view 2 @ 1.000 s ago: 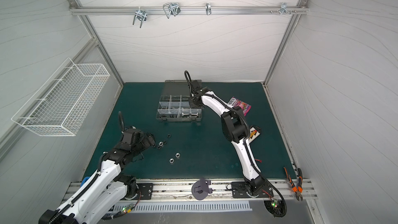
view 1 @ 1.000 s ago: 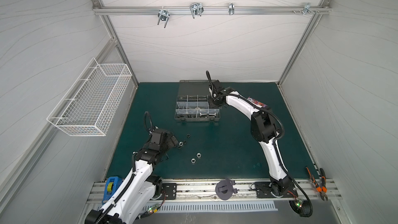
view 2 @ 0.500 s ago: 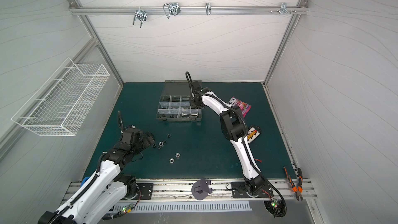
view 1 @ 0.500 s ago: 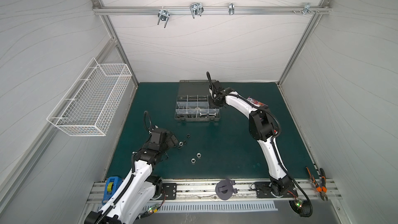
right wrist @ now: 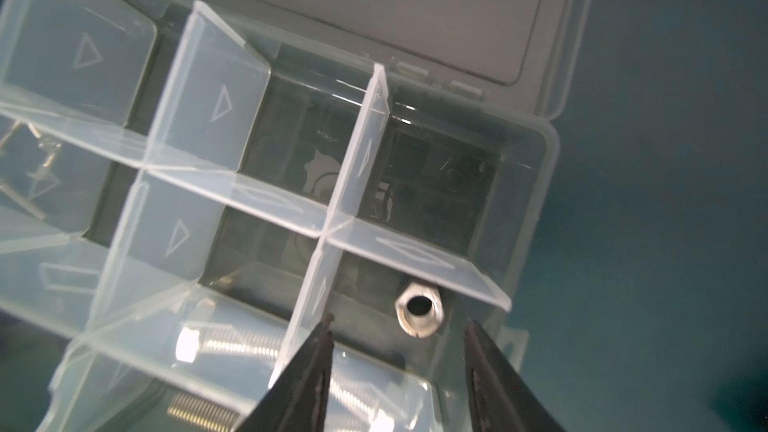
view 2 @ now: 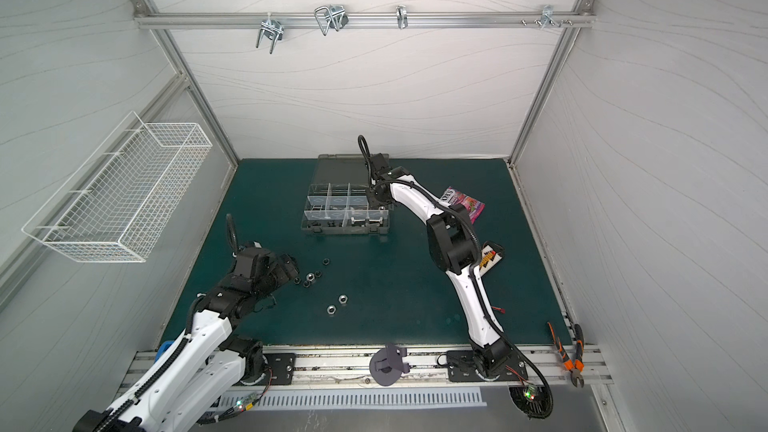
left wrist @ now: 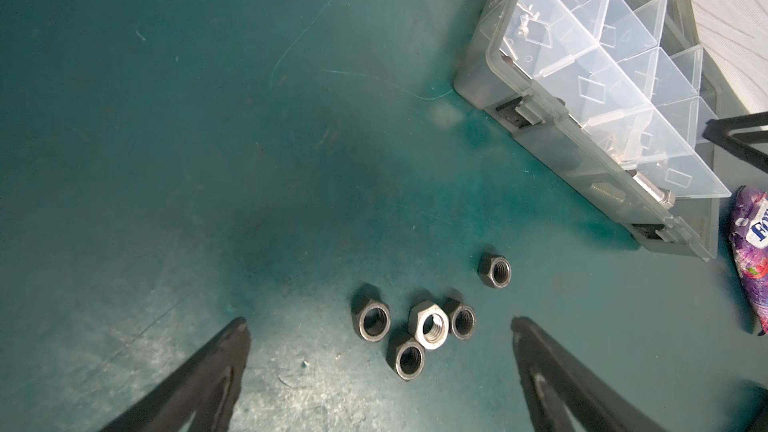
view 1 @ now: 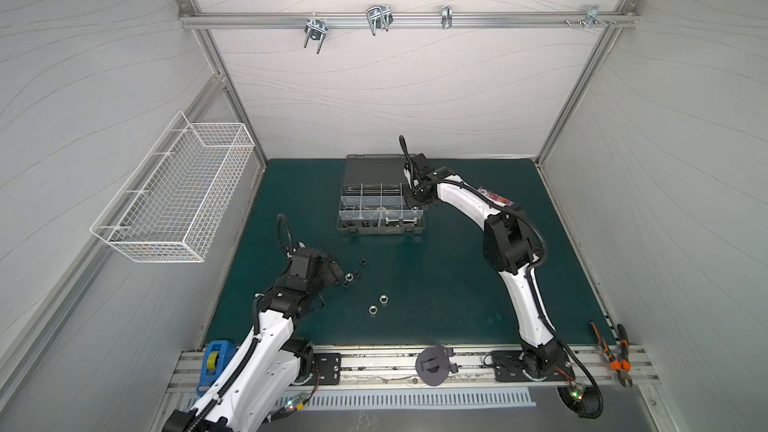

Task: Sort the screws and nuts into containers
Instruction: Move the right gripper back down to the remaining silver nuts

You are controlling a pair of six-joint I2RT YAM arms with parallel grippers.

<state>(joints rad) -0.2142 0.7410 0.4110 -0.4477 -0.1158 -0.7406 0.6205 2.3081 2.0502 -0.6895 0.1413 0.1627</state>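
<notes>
Left pincer spread wide over loose nuts, right pincer parted above silver nut in organizer compartment

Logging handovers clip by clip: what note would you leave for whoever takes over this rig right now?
Left tool: open, empty, low over the mat, by five loose nuts.
Right tool: open, empty, over the case; a silver nut lies in the end compartment beneath it.
Done: bolts and thin screws lie in other compartments.
Left: seven nuts on the mat. Four black and one silver sit by the left tool, and a silver pair lies farther off. No loose screws visible.
</notes>
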